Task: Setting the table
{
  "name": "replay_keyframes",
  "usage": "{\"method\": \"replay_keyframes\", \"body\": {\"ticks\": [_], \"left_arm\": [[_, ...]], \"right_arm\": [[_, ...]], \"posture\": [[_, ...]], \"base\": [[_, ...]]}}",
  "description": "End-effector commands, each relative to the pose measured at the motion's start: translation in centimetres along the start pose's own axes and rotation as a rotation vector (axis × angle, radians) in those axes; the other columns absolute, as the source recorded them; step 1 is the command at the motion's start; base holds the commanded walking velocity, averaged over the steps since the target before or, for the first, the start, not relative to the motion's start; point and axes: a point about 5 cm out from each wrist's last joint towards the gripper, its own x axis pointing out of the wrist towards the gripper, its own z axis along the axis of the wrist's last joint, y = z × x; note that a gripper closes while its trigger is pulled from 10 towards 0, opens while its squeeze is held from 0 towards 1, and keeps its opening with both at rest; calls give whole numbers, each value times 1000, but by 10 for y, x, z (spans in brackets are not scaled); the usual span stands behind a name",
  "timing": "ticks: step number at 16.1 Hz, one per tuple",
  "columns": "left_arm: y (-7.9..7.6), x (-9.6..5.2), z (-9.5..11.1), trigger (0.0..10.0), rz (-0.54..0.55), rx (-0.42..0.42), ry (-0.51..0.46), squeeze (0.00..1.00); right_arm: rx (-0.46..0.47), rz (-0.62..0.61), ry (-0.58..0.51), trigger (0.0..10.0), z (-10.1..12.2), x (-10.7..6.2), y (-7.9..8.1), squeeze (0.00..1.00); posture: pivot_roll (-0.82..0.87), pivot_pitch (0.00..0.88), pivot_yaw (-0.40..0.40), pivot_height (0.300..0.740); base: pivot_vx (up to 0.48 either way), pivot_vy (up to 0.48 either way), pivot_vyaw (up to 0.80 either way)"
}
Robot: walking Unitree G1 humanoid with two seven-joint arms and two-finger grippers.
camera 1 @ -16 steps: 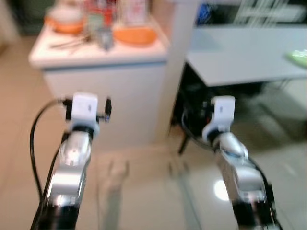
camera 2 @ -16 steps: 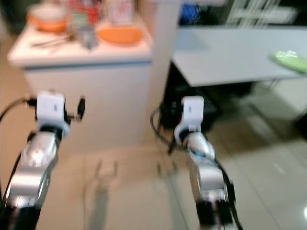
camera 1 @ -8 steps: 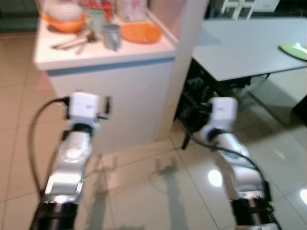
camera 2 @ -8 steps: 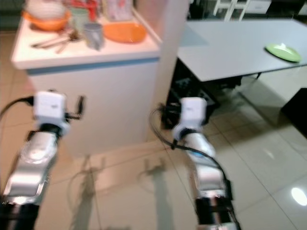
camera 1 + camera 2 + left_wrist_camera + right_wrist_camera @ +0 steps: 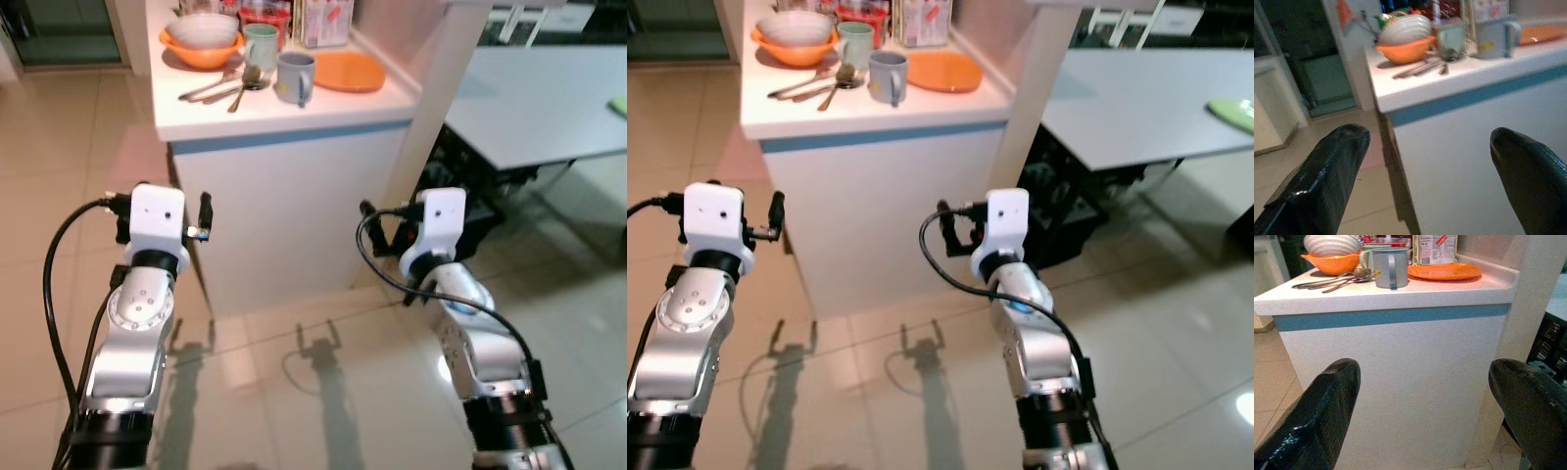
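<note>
Left eye view: we've got both our left gripper [image 5: 1425, 161] and right gripper [image 5: 1425, 396] spread wide, empty, facing the white blue-striped counter [image 5: 294, 186]; the round flat orange plate [image 5: 348, 71] sits far right, partly behind the grey mug [image 5: 294, 78].

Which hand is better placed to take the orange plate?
Probably the right hand: it is open and faces the counter end where the plate lies. The left hand, also open, faces the bowl end.
</note>
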Motion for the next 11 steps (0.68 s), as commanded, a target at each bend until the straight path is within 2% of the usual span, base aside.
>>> {"method": "replay_keyframes", "body": {"ticks": [1,6,9,11], "left_arm": [[-7,2,5,10000,-22,7,-20,0],[-8,5,9,10000,-39,10,-31,0],[-10,5,6,10000,-48,16,-26,0],[-11,4,9,10000,-56,13,-32,0]], "right_arm": [[13,-35,5,10000,-2,-1,-8,0],[16,-29,-5,10000,-1,0,-3,0],[19,-56,-2,10000,-3,-1,-9,0],[21,-47,-8,10000,-3,-1,-6,0]], "posture": [[108,0,-74,740],[101,0,-56,740],[104,0,-53,740],[108,0,-52,740]], "base": [[0,390,0],[0,391,0],[0,389,0],[0,390,0]]}}
